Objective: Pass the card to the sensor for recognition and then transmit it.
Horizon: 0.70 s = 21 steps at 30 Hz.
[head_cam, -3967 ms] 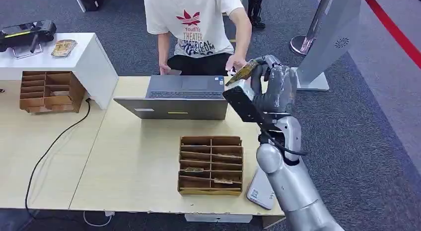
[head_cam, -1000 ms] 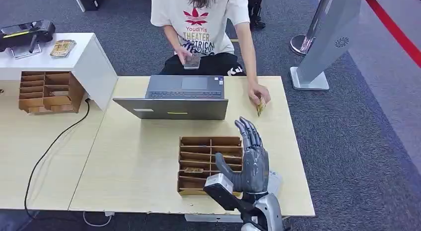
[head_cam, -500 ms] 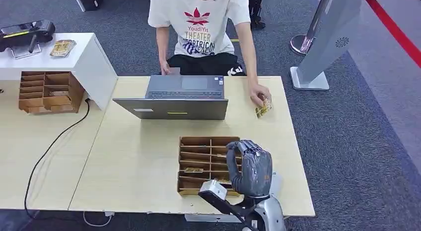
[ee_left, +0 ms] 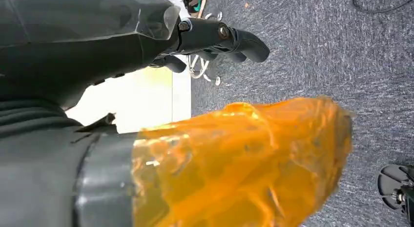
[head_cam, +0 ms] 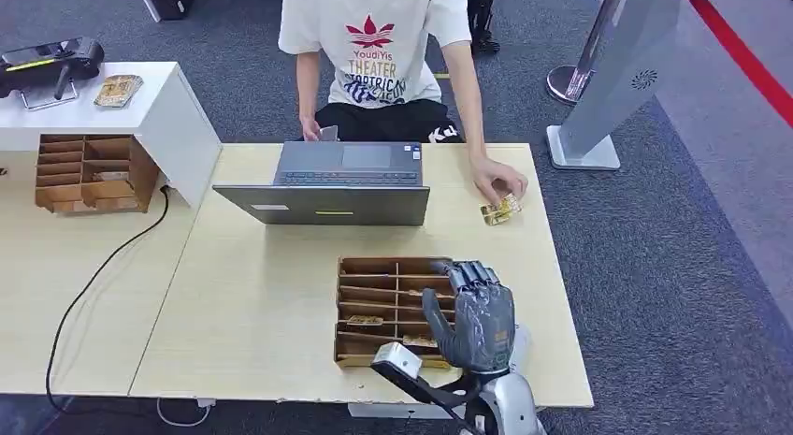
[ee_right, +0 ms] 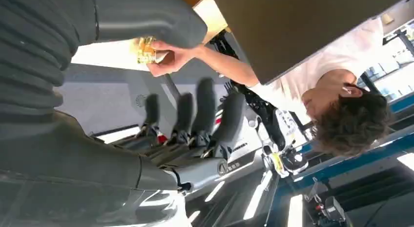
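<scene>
A person's hand presses the gold patterned card onto the table's far right part; the right wrist view has the same card in that person's fingers. My right hand hovers low over the right end of the brown card organizer, with its fingers bent forward, apart from the thumb, and nothing in them. My left hand hangs beside the table over grey carpet and holds nothing. The black sensor device sits on the white cabinet at the far left, next to a small stack of cards.
An open laptop stands between the person and the organizer. A second wooden organizer sits under the white cabinet. A black cable crosses the left table. A white flat device lies by my right hand. A grey sign stand is at the right.
My right hand, raised with the card 4 s ago, has come down empty over the organizer and bent its fingers forward. The person took the card and laid it on the table.
</scene>
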Available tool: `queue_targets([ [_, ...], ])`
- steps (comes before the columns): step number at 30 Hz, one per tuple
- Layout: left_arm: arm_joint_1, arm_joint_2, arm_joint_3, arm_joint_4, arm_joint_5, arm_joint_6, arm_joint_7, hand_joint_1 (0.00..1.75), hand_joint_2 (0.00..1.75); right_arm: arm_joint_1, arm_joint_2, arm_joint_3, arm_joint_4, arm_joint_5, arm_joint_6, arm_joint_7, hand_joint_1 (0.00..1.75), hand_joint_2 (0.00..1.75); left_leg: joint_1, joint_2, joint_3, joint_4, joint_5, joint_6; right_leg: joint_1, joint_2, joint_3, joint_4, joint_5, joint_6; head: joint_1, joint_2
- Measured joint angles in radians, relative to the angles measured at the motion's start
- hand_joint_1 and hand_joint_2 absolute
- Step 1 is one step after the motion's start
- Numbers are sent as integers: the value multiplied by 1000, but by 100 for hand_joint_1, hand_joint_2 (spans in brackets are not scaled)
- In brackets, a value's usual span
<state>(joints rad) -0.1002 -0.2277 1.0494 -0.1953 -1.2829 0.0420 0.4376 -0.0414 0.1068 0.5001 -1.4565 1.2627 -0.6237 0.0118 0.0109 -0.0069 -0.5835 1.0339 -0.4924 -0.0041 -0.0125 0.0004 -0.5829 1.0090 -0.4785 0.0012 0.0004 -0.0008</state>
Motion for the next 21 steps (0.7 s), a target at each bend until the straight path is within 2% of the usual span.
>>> queue_targets([
  [1,0,0,0,0,0,0,0,0,0,-1,-1,0,3,9,1,7,80,175,0,0,0,0,0,0,0,0,0,0,0,0,0,0],
  [2,0,0,0,0,1,0,0,0,0,-3,-2,0,6,16,2,12,93,175,0,0,0,0,0,0,0,0,0,0,0,0,0,0],
  [4,0,0,0,0,3,0,0,0,0,-6,-3,1,12,23,3,14,94,175,0,0,0,0,0,0,0,0,0,0,0,0,0,0],
  [5,0,0,0,0,3,0,0,0,0,-7,-4,3,15,26,3,16,103,175,0,0,0,0,0,0,0,0,0,0,0,0,0,0],
  [7,0,0,2,0,6,0,0,0,0,-10,-5,8,24,31,5,24,108,175,0,0,0,0,0,0,0,0,0,0,0,0,0,0],
  [8,0,0,3,0,6,0,0,0,0,-12,-6,11,28,33,6,27,133,175,0,0,0,0,0,0,0,0,0,0,0,0,0,0],
  [10,0,0,5,0,8,-1,-1,0,0,-15,-6,16,35,36,7,30,134,175,0,0,0,0,0,0,0,0,0,0,0,0,0,0],
  [18,0,0,8,0,9,-2,-4,0,0,-30,-7,25,64,45,18,35,129,175,0,0,0,0,0,0,0,0,0,0,0,0,0,0],
  [19,0,0,9,0,9,-2,-5,0,0,-31,-7,25,66,45,18,37,115,175,0,0,0,0,0,0,0,0,0,0,0,0,0,0],
  [20,0,0,9,0,9,-2,-6,0,0,-32,-7,25,69,47,18,39,93,175,0,0,0,0,0,0,0,0,0,0,0,0,0,0],
  [21,0,0,9,0,9,-2,-7,0,0,-34,-7,26,72,48,19,41,84,175,0,0,0,0,0,0,0,0,0,0,0,0,0,0],
])
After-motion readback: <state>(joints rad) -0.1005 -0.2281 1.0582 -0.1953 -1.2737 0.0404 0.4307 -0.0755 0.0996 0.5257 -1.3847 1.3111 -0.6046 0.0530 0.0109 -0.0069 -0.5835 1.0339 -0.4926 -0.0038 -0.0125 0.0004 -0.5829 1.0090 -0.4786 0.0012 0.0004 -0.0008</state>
